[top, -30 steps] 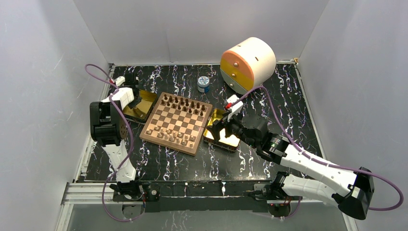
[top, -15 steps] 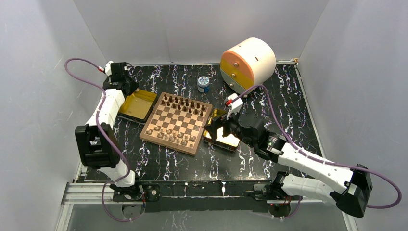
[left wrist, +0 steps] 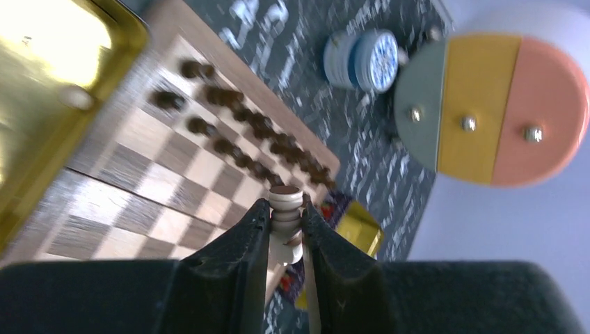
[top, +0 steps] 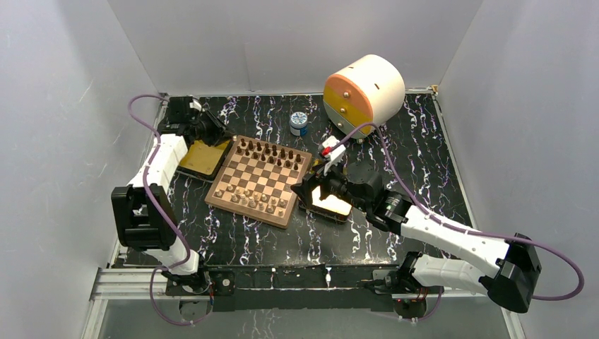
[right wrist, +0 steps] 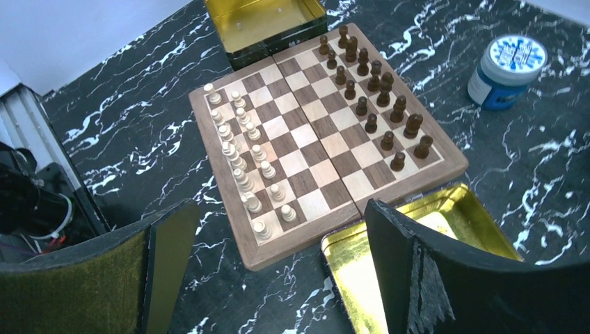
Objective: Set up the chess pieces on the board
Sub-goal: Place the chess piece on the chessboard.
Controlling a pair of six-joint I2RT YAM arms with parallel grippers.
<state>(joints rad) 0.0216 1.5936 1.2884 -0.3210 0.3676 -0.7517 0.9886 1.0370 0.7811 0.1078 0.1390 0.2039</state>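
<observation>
The board (top: 260,180) lies mid-table. Dark brown chess pieces (top: 272,152) fill its two far rows and pale ones (top: 247,199) stand along its near side. My left gripper (top: 212,131) hovers over the left gold tray's far corner, beside the board's back left corner. The left wrist view shows it (left wrist: 285,212) shut on one pale chess piece (left wrist: 286,202), held above the board (left wrist: 139,181). My right gripper (top: 311,191) hangs open and empty over the board's right edge, beside the right gold tray; its wrist view (right wrist: 278,271) takes in the whole board (right wrist: 313,228).
Two gold trays flank the board, one on the left (top: 201,157) and one on the right (top: 328,201). A small blue-lidded jar (top: 299,123) stands behind the board. A round pastel drawer unit (top: 364,92) sits at the back right. White walls enclose the table.
The left arm unfolded from over the left tray, rose to the back left corner, then swung right toward the board with the pale piece. The right gripper crept left toward the board.
</observation>
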